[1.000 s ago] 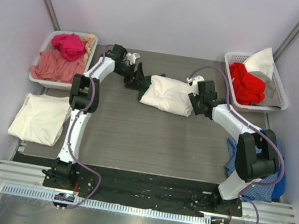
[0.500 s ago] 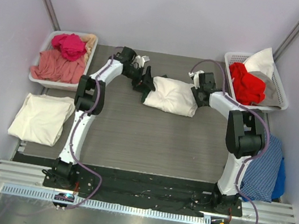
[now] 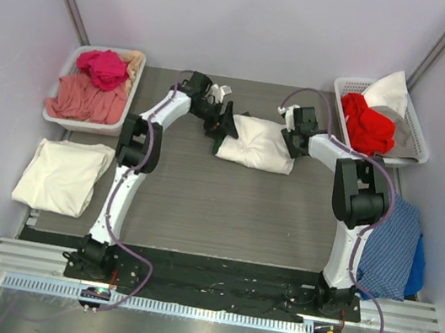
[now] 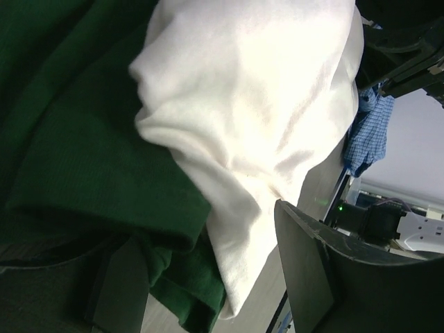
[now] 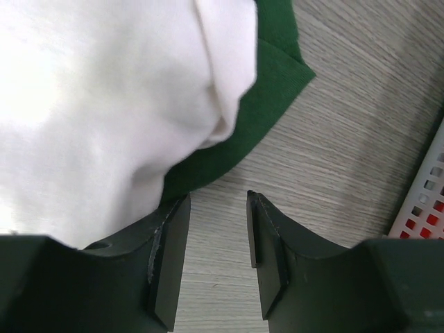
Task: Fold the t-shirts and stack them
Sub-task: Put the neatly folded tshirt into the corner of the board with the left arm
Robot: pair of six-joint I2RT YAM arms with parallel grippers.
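A white t-shirt [image 3: 256, 142] lies bunched into a soft, puffy bundle on the far middle of the desk [image 3: 199, 205]. Its cloth is creased, and no print shows on it. Under it lies a dark green t-shirt [image 4: 76, 139], whose edge pokes out flat at the bundle's corner in the right wrist view.

The left pincer [image 3: 222, 125] is at the bundle's left end. Its jaws are spread wide with the green and white layers between them, but I cannot tell whether they squeeze the cloth. The right pincer [image 5: 218, 201] is at the bundle's right end. Its jaws are partly spread, with only bare desk between them and the white cloth just beside one finger.

A cream t-shirt [image 3: 63, 174] lies folded, well apart at the desk's left edge. Behind it, a basket [image 3: 66, 72] holds pink and red clothes [image 3: 91, 80]. A second basket [image 3: 418, 122] at the far right holds a red garment [image 3: 365, 122] and pale ones. A blue checked cloth [image 3: 393, 246] lies at the right edge.
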